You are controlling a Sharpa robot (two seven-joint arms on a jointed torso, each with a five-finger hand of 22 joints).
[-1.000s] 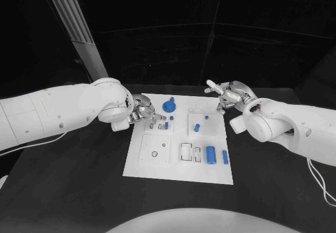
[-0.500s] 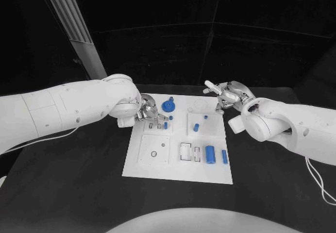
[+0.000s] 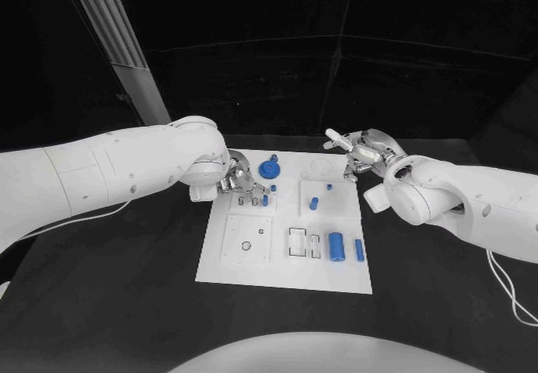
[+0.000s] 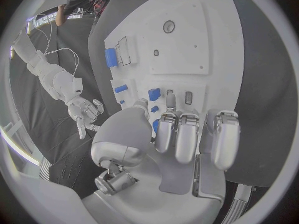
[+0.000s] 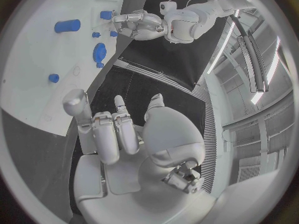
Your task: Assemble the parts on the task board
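White board (image 3: 235, 264) at the table's middle, blue pieces (image 3: 337, 247) on it | left hand (image 3: 238, 176) over its far-left corner, fingers curled, grip unclear | right hand (image 3: 365, 151) off its far-right corner, fingers spread, holding nothing

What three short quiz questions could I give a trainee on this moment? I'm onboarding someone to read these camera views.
1. True or false: the right robot hand is pressing a blue part into the task board.
2. Which robot hand is over the board's far left corner? A) left robot hand B) right robot hand C) both
3. Fill in: the large blue cylinder lies near the board's ____ edge, beside a thinner blue peg.

Key:
1. False; it is raised beyond the board's far right corner with its fingers apart, holding nothing.
2. A.
3. Right.
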